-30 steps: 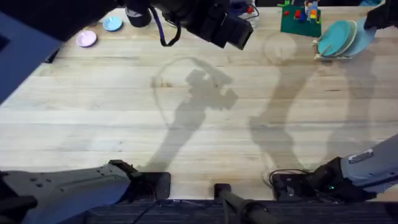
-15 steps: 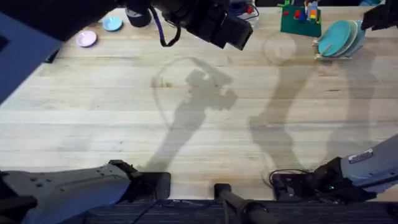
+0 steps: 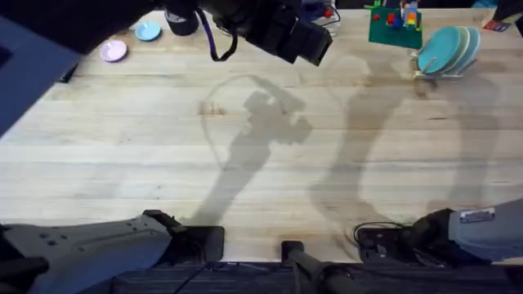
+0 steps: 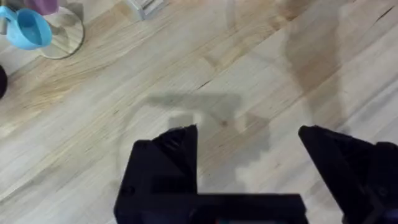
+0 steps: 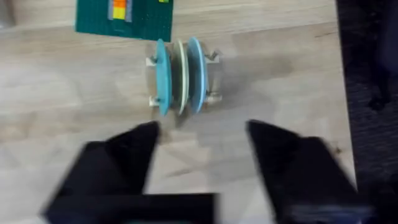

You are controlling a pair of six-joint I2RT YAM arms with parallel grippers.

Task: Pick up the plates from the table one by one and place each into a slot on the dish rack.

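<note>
3 thin round plates (image 5: 181, 76) stand in the wooden dowel rack (image 5: 213, 96); both black claws gape wide.

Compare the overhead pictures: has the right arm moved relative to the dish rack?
Yes. A second ago a dark part of it overlapped the dish rack at the table's far right corner; that part has gone, leaving the plates fully visible.

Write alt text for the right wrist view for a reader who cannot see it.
A small light wooden dish rack stands on the pale plank table, holding three round plastic plates upright on edge: teal, pale yellow, light blue. The right end effector is open and empty nearer the camera; a green board lies beyond.
</note>
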